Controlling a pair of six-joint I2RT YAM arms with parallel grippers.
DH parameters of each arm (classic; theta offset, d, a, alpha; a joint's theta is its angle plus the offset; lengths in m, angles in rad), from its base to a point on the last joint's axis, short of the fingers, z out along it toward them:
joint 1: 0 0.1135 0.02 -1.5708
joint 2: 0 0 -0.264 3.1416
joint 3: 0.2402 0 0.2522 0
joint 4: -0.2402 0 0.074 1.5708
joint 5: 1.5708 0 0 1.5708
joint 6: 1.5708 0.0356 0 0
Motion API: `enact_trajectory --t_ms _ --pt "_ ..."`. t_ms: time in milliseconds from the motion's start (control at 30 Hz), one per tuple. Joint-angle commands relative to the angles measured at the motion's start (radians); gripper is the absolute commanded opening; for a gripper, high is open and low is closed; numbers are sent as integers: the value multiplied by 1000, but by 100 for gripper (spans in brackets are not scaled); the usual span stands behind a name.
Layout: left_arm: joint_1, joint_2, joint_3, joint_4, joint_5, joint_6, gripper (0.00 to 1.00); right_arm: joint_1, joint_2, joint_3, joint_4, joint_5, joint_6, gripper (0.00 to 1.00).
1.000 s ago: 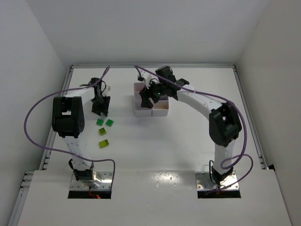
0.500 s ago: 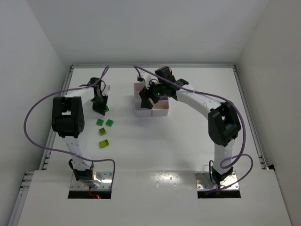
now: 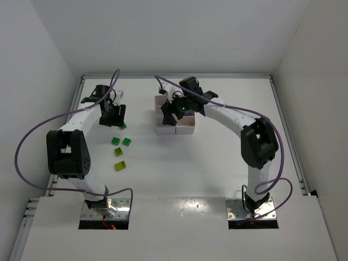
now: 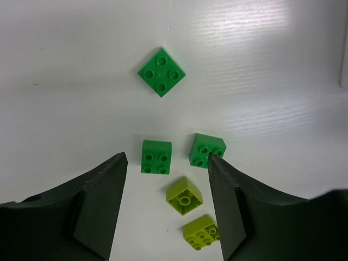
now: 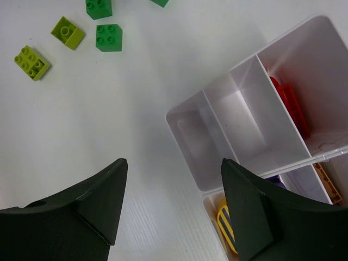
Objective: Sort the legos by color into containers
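The flat white table [image 3: 217, 163] has a white plastic six-compartment tray [image 3: 186, 128] at about 12 o'clock from its middle. From overhead it's half hidden by the right gripper [image 3: 170, 115], whose jaws are spread wide and empty. That arm's wrist cam shows what overhead can't: a red plastic brick [image 5: 291, 106] and a yellow plastic brick [image 5: 225, 227] in separate compartments. The left gripper [image 3: 114, 116], at 10 o'clock, is parted and holding nothing. Its cam picks out three small green studded bricks [image 4: 156, 156] and two lime studded bricks [image 4: 185, 196], loose around 9 o'clock.

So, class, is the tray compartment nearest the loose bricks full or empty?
Empty: that compartment shows only bare white floor, right wrist view.
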Motion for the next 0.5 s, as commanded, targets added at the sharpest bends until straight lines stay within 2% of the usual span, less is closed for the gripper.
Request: enact_trajectory --t_ms 0,167,467 --pt "7 -2 -45 -71 -35 10 66 6 -26 4 32 -28 -13 70" --pt "7 19 -82 -90 -61 1 61 6 -26 4 32 -28 -13 70" --pt "7 119 -82 -79 -73 1 61 6 -35 -15 41 -28 -13 70"
